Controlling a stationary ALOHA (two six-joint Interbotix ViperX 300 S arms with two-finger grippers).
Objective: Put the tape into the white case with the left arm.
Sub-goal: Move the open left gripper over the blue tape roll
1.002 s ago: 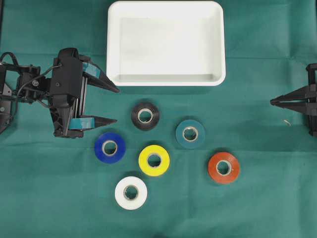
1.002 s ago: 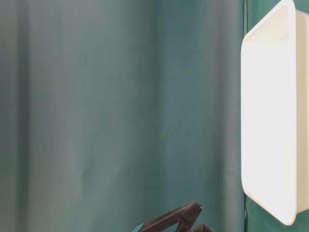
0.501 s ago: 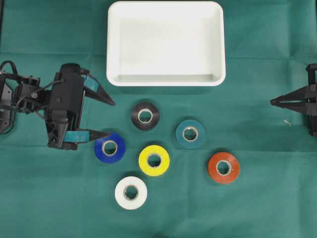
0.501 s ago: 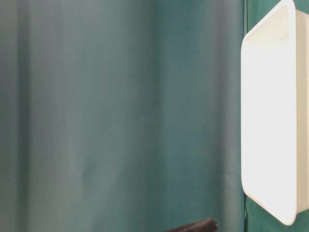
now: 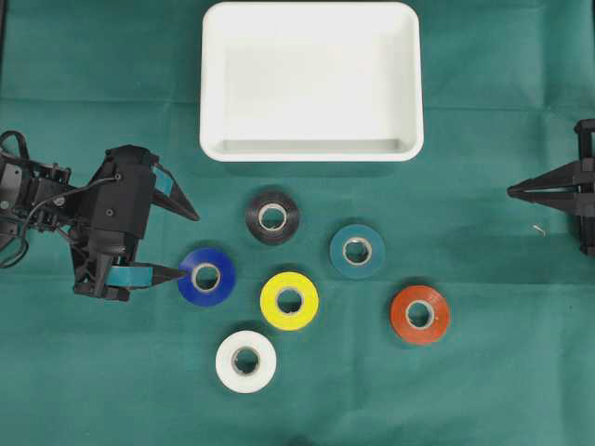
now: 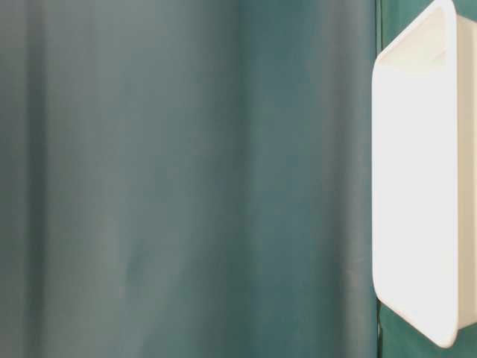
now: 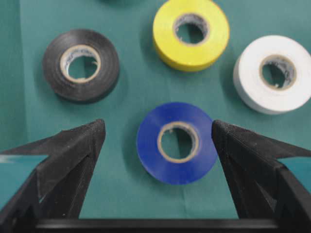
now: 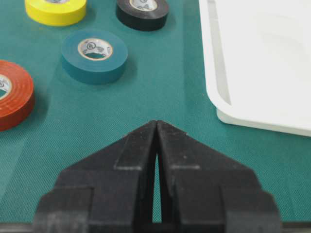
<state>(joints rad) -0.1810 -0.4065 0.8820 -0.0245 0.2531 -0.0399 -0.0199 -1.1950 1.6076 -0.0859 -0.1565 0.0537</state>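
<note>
Several tape rolls lie flat on the green cloth. The blue roll sits just ahead of my left gripper, which is open wide with teal-stripped fingers. In the left wrist view the roll lies between the two fingertips, close to the right one and untouched. The white case stands empty at the back centre. My right gripper is shut on nothing at the right edge.
Around the blue roll lie a black roll, a yellow roll and a white roll. A teal roll and an orange roll lie further right.
My left gripper has moved toward the near side of the table and slightly left, still open, bringing the blue roll in front of its fingertips. It has left the table-level view.
</note>
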